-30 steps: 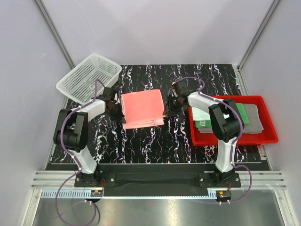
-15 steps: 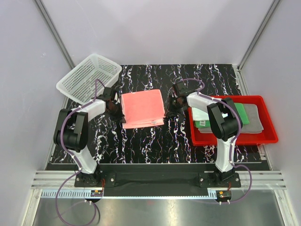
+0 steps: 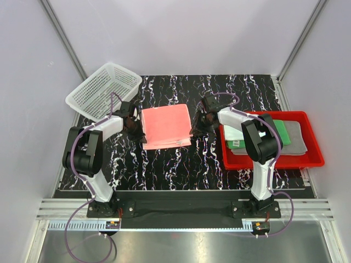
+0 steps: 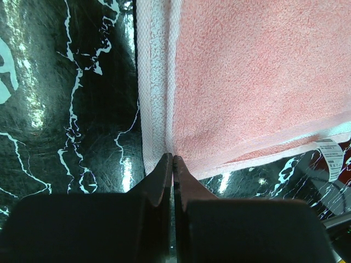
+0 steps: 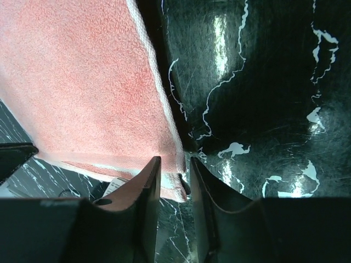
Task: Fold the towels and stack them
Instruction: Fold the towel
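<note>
Towel in pink (image 3: 166, 126) lay folded flat mid-table, nearly square, its slightly longer side running left to right. 3 more, green (image 3: 281, 131), grey (image 3: 296, 137) and pale (image 3: 233, 137), sat in 1 red tray (image 3: 269, 163). Both arms reached forward and low. The left gripper (image 4: 173, 159) was clenched at the towel's left edge, and the right gripper (image 5: 174, 164) had its jaws parted around a right-hand corner.

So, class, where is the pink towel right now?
In the top view the pink towel lies flat on the black marbled table, left of centre, between the white mesh basket and the red tray.
</note>
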